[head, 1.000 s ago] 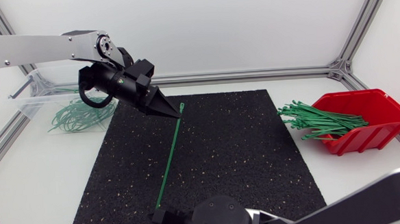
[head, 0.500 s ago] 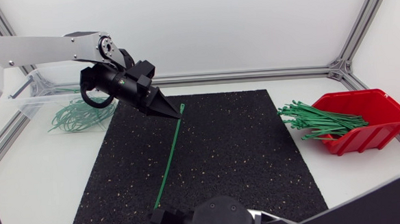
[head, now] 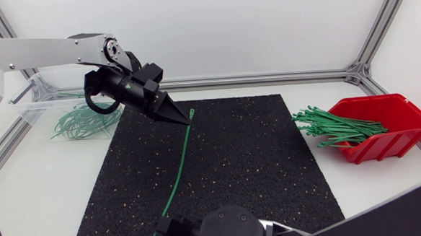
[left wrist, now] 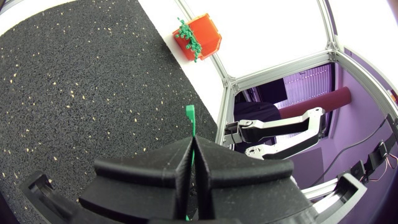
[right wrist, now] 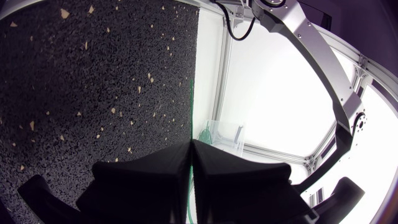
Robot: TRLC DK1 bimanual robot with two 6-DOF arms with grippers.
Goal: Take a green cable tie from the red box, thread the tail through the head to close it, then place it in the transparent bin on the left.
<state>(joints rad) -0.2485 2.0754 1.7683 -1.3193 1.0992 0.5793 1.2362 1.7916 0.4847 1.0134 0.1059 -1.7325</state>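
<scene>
One green cable tie [head: 180, 163] stretches in a slight curve over the black mat [head: 242, 167]. My left gripper [head: 187, 118] is shut on its head end, and the head [left wrist: 190, 116] pokes out just past the fingertips. At the mat's near edge my right gripper [head: 161, 231] is shut on the tail, whose strap [right wrist: 190, 106] runs ahead from between the closed fingers. The red box [head: 388, 127] stands at the right with several green ties [head: 334, 126] sticking out of it. At the far left sits the transparent bin [head: 33, 105], holding several looped ties [head: 81, 125].
An aluminium frame rail [head: 266, 78] runs along the back of the table, just behind the mat. White tabletop lies on both sides of the mat.
My right gripper has closed on the tie's tail and drawn it slightly to the left. The left arm has stayed where it was, still holding the head.
</scene>
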